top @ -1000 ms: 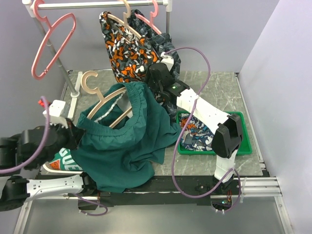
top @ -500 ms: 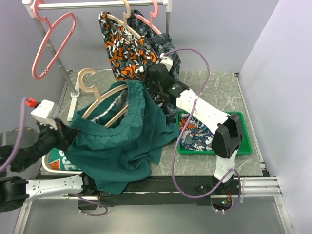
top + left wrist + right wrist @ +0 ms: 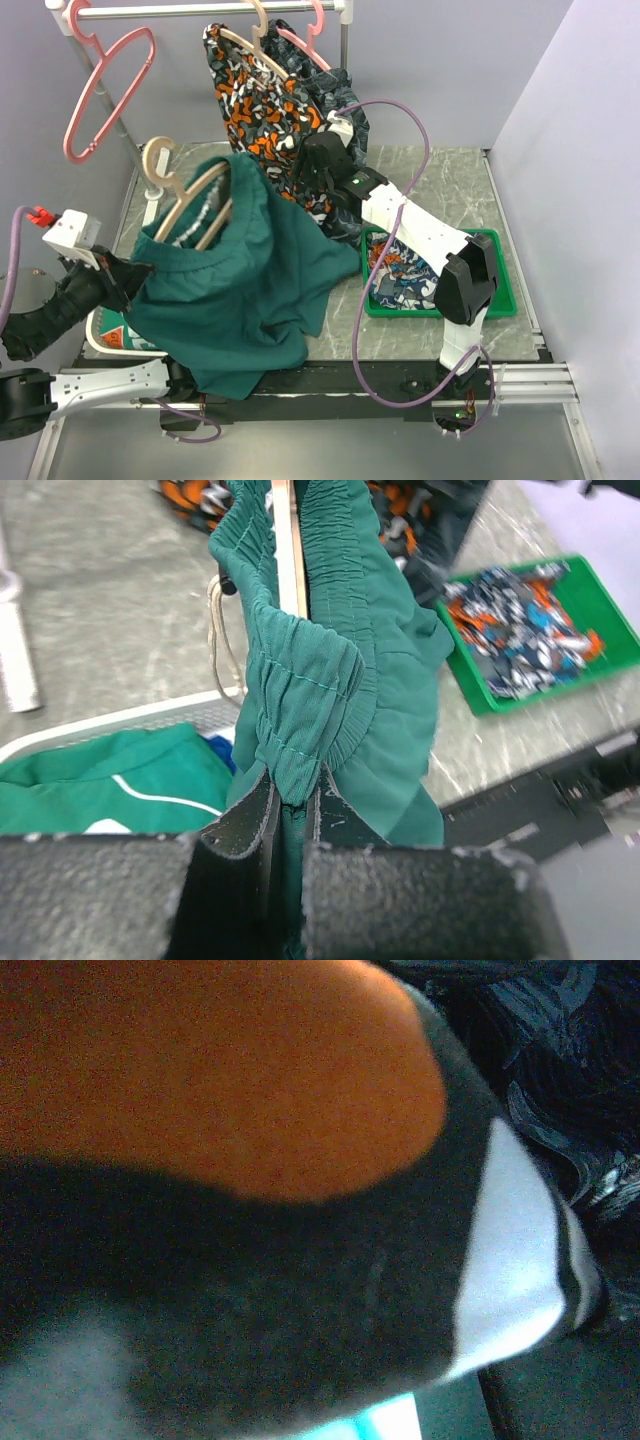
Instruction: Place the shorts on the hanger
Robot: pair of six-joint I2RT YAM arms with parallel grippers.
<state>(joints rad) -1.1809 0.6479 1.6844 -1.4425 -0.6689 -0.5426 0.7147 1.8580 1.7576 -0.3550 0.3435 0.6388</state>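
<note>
The dark teal shorts (image 3: 250, 280) hang with their waistband over the tan hanger (image 3: 186, 193), whose hook (image 3: 155, 156) points up to the left. My left gripper (image 3: 128, 280) is shut on the waistband's left edge. In the left wrist view the jaws (image 3: 294, 798) pinch a fold of the shorts (image 3: 340, 670), and the hanger's bar (image 3: 288, 560) runs inside the waistband. My right gripper (image 3: 303, 172) sits by the shorts' right edge against the orange camouflage shorts (image 3: 262, 95). Its fingers are hidden. The right wrist view shows only blurred orange, black and white cloth (image 3: 220, 1070).
A pink hanger (image 3: 105, 90) hangs on the rack rail at the back left. Grey camouflage shorts (image 3: 338, 92) hang behind the orange ones. A green tray (image 3: 502, 305) with patterned clothes lies at the right. A white basket (image 3: 100, 345) holds a bright green garment (image 3: 122, 325) under my left arm.
My left gripper has moved left and up with the waistband. The hanger and the shorts have shifted left, and the hanger stands more upright. The right arm has barely moved.
</note>
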